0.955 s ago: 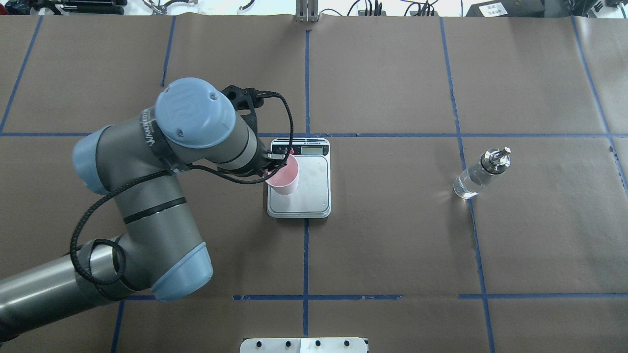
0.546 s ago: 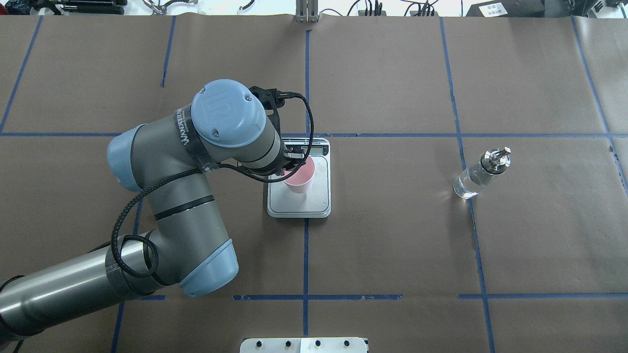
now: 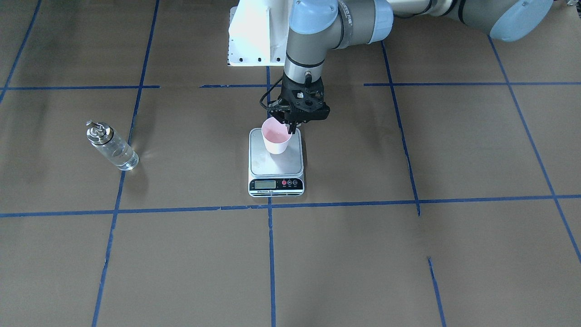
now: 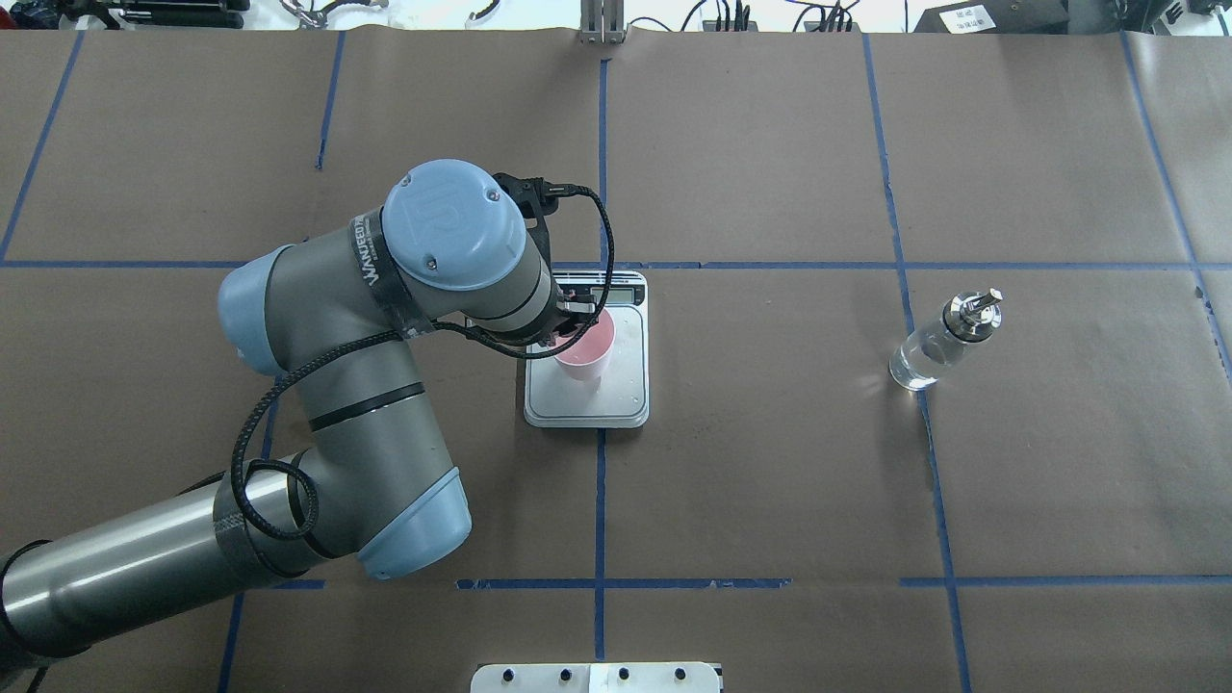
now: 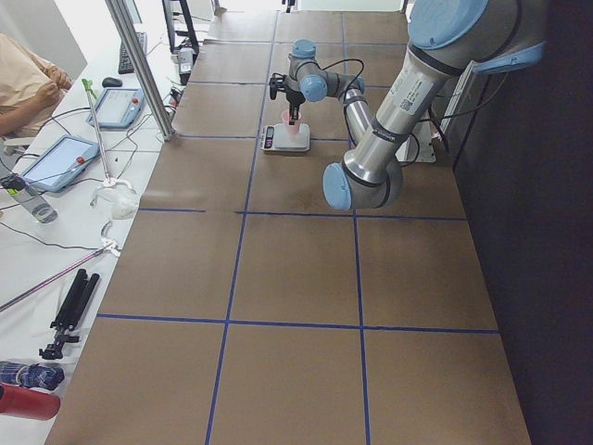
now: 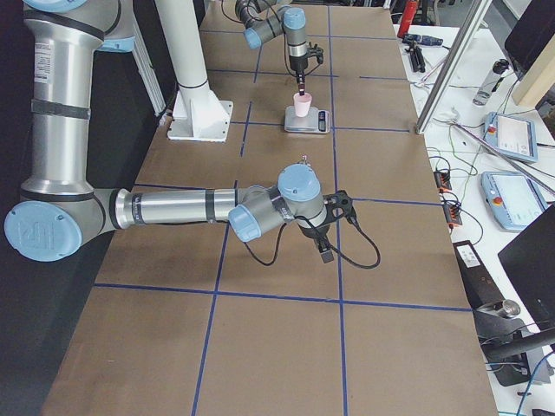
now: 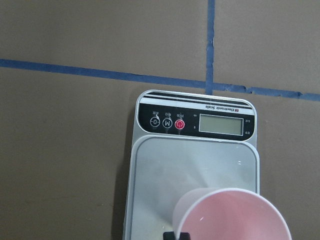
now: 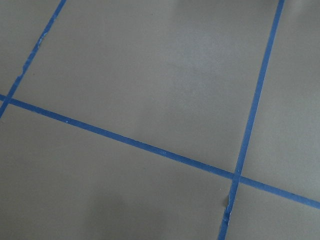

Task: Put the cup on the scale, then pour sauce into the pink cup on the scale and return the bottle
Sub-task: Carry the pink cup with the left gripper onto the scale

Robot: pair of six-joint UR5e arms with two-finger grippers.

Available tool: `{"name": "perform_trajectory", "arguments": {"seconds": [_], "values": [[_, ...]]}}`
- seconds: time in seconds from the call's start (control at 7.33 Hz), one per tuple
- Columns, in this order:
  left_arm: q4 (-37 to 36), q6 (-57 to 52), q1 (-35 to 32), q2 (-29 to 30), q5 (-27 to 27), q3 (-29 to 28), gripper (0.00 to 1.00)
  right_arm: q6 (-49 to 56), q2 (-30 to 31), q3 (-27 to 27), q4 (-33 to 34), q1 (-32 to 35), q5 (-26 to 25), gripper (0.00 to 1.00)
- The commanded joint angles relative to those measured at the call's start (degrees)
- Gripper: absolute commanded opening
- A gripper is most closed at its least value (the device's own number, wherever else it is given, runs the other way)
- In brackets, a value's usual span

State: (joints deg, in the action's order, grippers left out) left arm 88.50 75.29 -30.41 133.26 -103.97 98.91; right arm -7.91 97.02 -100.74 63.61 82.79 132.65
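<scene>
Cup (image 3: 276, 138) (image 4: 583, 348) (image 7: 230, 215) was held upright just above the scale (image 3: 261, 165) (image 4: 616, 390) (image 7: 195, 170). It was over the robot-side half of the steel platform, away from the black display strip. Pink inside, whitish outside, nothing in it that could be seen. The base looked still a little above the platform, though the gap was hard to confirm. The LCD digits were not readable.

Left gripper (image 3: 292, 128) (image 4: 568, 327) came straight down from above and pinched the cup's rim on the robot's-left side. One finger was inside the wall and one outside, so it was grasping the cup. The left wrist view caught only two dark fingertips (image 7: 177, 236), one on each side of the rim, along the bottom edge.

Bottle (image 3: 112, 147) (image 4: 938, 345) stood upright on the table (image 3: 408, 250) (image 4: 770, 481), well apart from the scale, on the robot's right side. It was just beside a blue tape line, with the silver pourer cap on. Clear sauce (image 3: 120, 158) (image 4: 912, 368) showed in it through the glass. Nothing was touching the bottle.

Right gripper (image 6: 323, 249) showed only in the right side view, low over bare brown paper and far from both scale and bottle. Cannot tell whether its fingers were apart or together. The right wrist view showed only paper and crossing blue tape.

The table was covered in brown paper gridded with blue tape. A person's sleeve (image 5: 23, 79) sat at a side bench in the left side view.
</scene>
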Motion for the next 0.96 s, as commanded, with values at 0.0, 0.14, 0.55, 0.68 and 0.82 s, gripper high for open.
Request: {"name": "perform_trajectory", "arguments": {"seconds": [0.0, 0.14, 0.55, 0.68, 0.82], "values": [[0.2, -0.2, 0.0, 0.0, 0.0, -0.3, 0.10, 0.0, 0.2, -0.2, 0.0, 0.1, 0.1, 1.00], [1.4, -0.3, 0.0, -0.1, 0.0, -1.0, 0.14, 0.0, 0.2, -0.2, 0.0, 0.0, 0.0, 1.00], [3.2, -0.3, 0.0, -0.1, 0.0, -2.2, 0.23, 0.0, 0.2, -0.2, 0.0, 0.1, 0.0, 1.00], [3.0, -0.4, -0.1, -0.4, 0.2, -1.5, 0.45, 0.0, 0.1, -0.2, 0.0, 0.0, 0.0, 1.00], [2.8, -0.8, -0.1, -0.7, 0.2, -1.1, 0.99, 0.0, 0.1, -0.3, 0.0, 0.0, 0.0, 1.00]]}}
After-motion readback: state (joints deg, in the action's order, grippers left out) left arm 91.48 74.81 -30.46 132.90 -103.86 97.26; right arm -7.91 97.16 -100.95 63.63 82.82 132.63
